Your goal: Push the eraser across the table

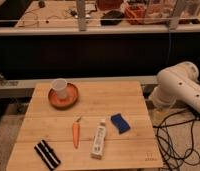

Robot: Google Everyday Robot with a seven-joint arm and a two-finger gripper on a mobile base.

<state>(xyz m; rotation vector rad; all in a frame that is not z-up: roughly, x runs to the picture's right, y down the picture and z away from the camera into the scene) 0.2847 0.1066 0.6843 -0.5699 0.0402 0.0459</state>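
Item one, the eraser (pixel 47 154): a black oblong with pale stripes. It lies flat at the near left corner of the wooden table (pixel 118 100), turned at a slant to the table's edges, with nothing touching it. Next to the right, a carrot (pixel 76 134): orange, lying lengthwise with its stalk end toward the far side, near the eraser but apart from it. Just to the right of that, a white bottle (pixel 99 139) lies on its side, roughly parallel to the carrot with its cap end toward the far side. A blue block (pixel 120 123), sponge-like, sits a little farther back and to the right of the bottle, close to its cap but apart from it. At the far left of the tabletop is an orange plate (pixel 63 104), round and shallow, with a white cup (pixel 59 88) standing upright in it. To the right of the table, off its edge, the robot's arm (pixel 180 87) shows as thick white rounded segments, held level with the far right corner and touching none of the listed goods. The gripper is out of sight from where I stand, past what can be seen of the arm, so I cannot tell whether its jaws are open or closed. Black cables (pixel 175 140) loop on the floor beneath the arm. Behind the table runs a dark gap topped by a pale rail (pixel 93 30), with a cluttered workbench (pixel 53 12) beyond it.
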